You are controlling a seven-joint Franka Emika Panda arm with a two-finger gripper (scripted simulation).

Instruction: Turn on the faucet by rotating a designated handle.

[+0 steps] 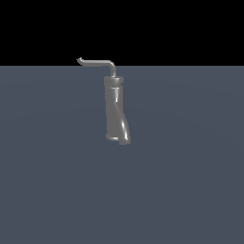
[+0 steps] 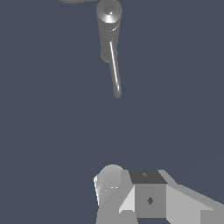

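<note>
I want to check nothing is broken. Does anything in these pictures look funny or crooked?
Nothing looks broken or spilled. The faucet stands upright, though its column has a slight twist. The thin handle bends sideways from its top, untouched. The gripper is well apart from it.

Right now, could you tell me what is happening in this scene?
Nothing is being handled yet. A grey metal faucet stands alone on the flat surface, its thin bent handle reaching toward the exterior view's left. In the wrist view the gripper is well clear of the faucet, touching nothing.
</note>
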